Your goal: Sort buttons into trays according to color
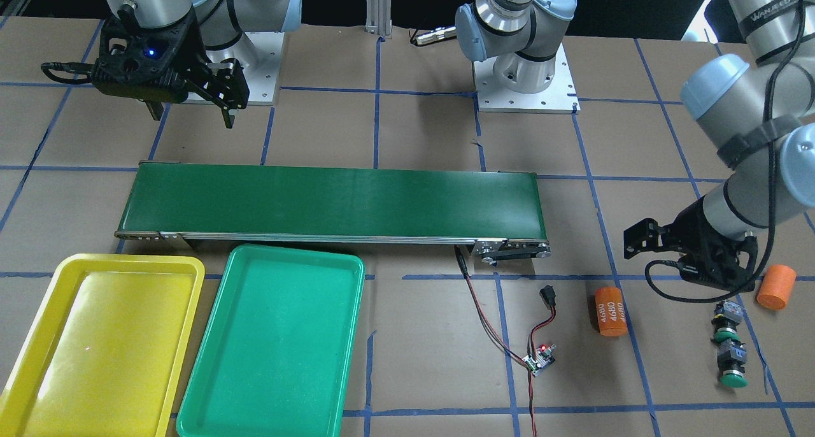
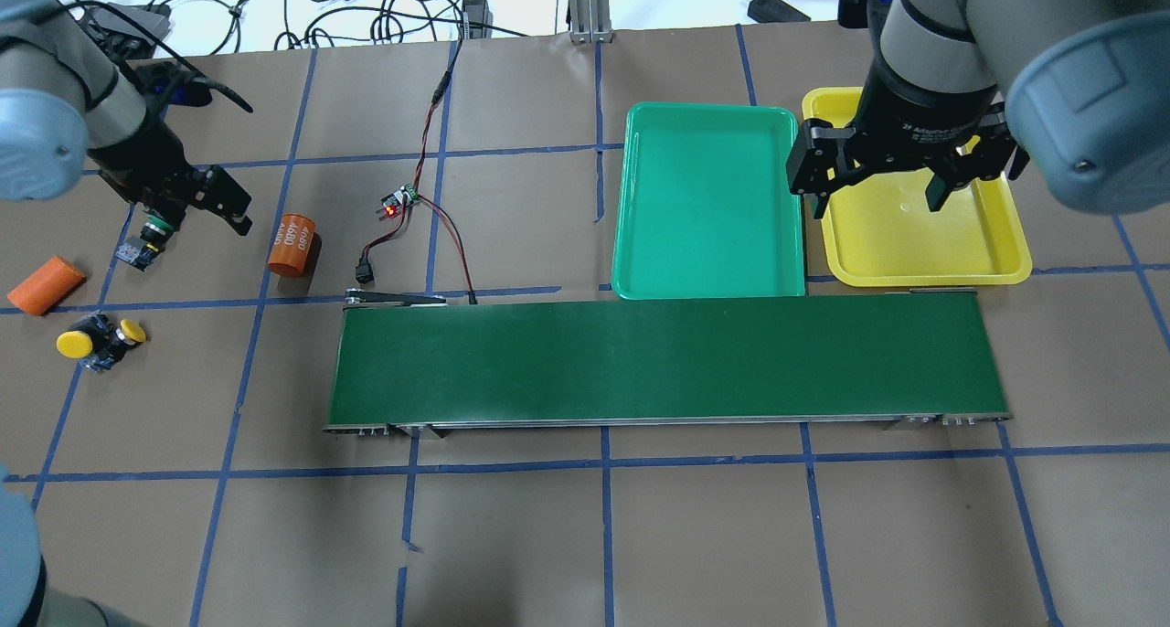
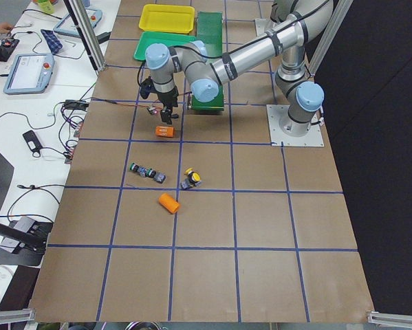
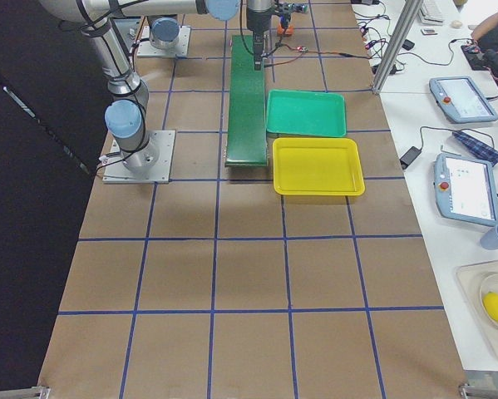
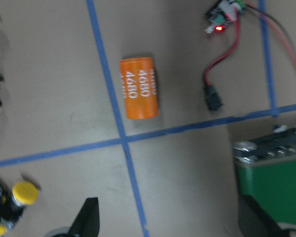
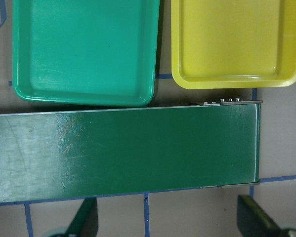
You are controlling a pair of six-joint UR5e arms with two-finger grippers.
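Note:
Two green-capped buttons [image 1: 728,319] [image 1: 732,364] lie in a row on the table; one shows in the overhead view [image 2: 157,225]. Two yellow-capped buttons [image 2: 73,344] [image 2: 132,333] lie together closer to the robot. My left gripper [image 2: 196,214] is open and empty above the table, between the green buttons and the "4680" cylinder; its wrist view shows the fingers [image 5: 88,219] wide apart. The yellow tray [image 1: 127,262] and green tray [image 1: 293,253] stand side by side, both empty. My right gripper [image 2: 873,193] hangs open and empty over the green conveyor belt.
A long dark green conveyor belt [image 2: 667,357] runs across the middle, along the trays. An orange cylinder marked "4680" [image 2: 292,243] and a second orange cylinder [image 2: 46,286] lie near the buttons. A small circuit board [image 2: 398,204] with red-black wires lies beside the belt, near its end.

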